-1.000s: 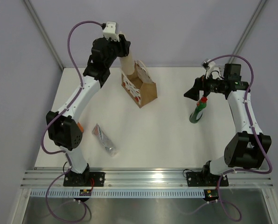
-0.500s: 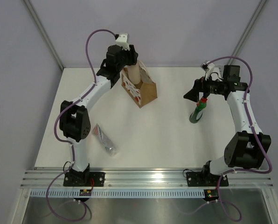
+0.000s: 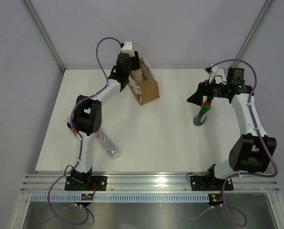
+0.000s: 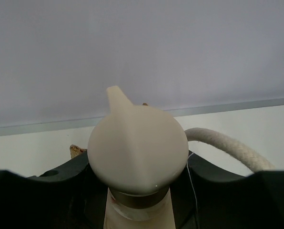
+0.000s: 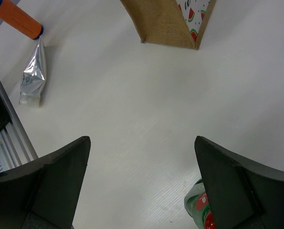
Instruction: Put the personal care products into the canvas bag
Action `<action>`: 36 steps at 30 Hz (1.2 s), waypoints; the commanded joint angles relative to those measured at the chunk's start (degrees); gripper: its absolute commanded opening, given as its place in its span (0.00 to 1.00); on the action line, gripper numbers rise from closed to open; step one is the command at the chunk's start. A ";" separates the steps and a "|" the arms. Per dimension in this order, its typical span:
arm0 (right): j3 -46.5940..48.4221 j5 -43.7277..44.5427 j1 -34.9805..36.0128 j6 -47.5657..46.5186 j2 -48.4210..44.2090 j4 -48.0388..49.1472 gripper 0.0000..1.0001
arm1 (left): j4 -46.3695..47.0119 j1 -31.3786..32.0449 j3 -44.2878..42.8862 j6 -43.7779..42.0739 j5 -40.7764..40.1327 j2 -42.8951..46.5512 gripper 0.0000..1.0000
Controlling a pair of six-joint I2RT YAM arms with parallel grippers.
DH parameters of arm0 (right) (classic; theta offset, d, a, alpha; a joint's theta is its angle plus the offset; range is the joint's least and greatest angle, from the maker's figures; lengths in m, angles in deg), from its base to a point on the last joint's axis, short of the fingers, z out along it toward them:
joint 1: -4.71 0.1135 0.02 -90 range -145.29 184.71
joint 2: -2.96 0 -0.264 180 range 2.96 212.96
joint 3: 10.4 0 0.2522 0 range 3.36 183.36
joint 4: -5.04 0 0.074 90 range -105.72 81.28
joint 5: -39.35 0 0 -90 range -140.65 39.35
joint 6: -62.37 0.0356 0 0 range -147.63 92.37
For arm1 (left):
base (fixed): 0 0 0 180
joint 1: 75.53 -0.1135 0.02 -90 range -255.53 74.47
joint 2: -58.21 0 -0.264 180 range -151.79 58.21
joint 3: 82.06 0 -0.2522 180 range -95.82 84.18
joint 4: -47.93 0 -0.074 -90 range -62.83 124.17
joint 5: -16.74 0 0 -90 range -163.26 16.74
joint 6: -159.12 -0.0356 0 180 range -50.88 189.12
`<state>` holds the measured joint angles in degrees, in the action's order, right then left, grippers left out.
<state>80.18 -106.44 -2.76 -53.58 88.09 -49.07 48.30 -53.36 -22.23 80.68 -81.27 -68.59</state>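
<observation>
My left gripper [image 3: 131, 74] is shut on the beige pump bottle [image 4: 137, 148] and holds it upright inside the open top of the canvas bag [image 3: 147, 88]; a cream handle [image 4: 228, 143] lies just beside the bottle. My right gripper [image 3: 199, 95] is open and empty, just above and left of the dark green bottle with a red top [image 3: 201, 114], which stands upright and shows beside the right finger [image 5: 201, 210]. The silvery tube [image 3: 109, 147] lies at the front left. The orange bottle [image 5: 15, 16] stands to the left of it and a little beyond; in the top view my left arm hides most of it.
The bag also shows in the right wrist view [image 5: 168, 24], with the tube [image 5: 32, 76] to its left. The table's near edge carries the aluminium rail [image 3: 151, 183] with both arm bases. Grey walls close in the back and sides.
My left arm has swung right and down with the pump bottle, lowering it into the bag's opening. The bag has shifted and turned a little. The right arm has barely moved.
</observation>
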 commanded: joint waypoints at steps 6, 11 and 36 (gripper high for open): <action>-1.32 -2.66 -0.01 -0.85 -1.45 0.28 1.00 | 20.58 -0.73 -7.23 1.98 -4.46 -0.46 0.00; -1.41 -3.01 -0.01 -0.76 -1.45 0.19 1.00 | 21.29 -0.73 -9.68 0.67 -6.23 -1.42 0.00; 0.61 -4.94 -0.01 -4.80 -0.92 -5.25 1.00 | 14.61 -1.96 -10.93 -3.02 -3.94 -2.93 0.94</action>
<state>78.95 -108.86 -2.76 -56.05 88.09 -52.27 57.00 -54.98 -32.41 78.64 -84.86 -76.78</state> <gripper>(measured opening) 0.993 0.909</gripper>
